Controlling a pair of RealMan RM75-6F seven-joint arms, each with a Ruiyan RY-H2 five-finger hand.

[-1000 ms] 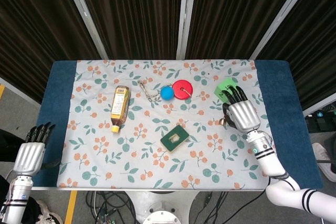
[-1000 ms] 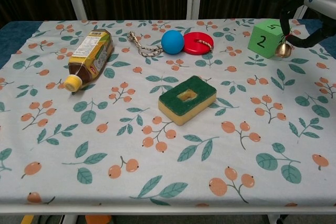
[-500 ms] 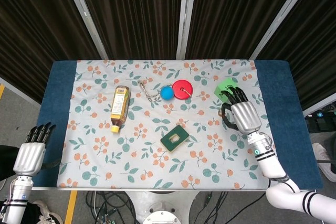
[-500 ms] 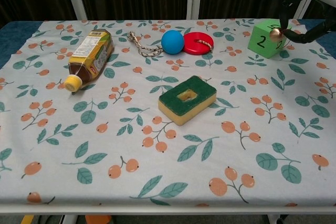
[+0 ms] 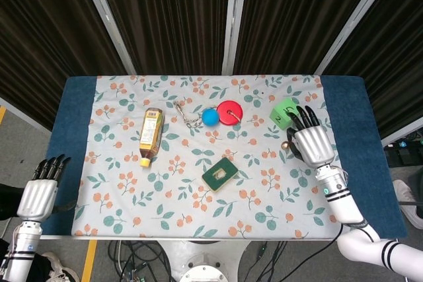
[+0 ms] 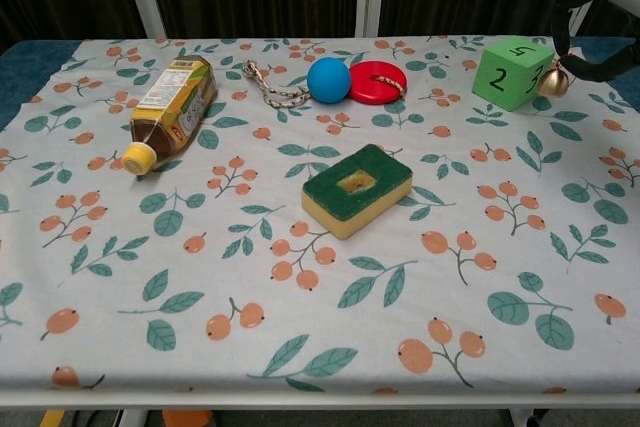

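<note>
Covering table: white cloth with orange-berry leaf print (image 5: pixel 198 189), blue mat strips (image 5: pixel 69 130) showing at both side edges, dark ribbed curtains (image 5: pixel 172 11) with pale metal posts behind. Near edge: left hand (image 5: pixel 41 193) off the front-left table corner, holding nothing, fingers straight and slightly apart. Mid-cloth: green-topped yellow sponge with centre hole (image 6: pixel 356 188), open cloth all round it and along the front. Right side: right hand (image 5: pixel 309 140) raised over right edge of cloth, fingers curled, small brass bell (image 6: pixel 553 80) dangling from them just beside green foam cube marked 2 (image 6: pixel 511 72). Farther back: tea bottle with yellow cap lying flat (image 6: pixel 168 105), beige rope (image 6: pixel 272 86), blue ball (image 6: pixel 328 78) touching red disc (image 6: pixel 378 82). Versus a second earlier: right hand shifted rightward, bell now right of cube; left hand unchanged.
</note>
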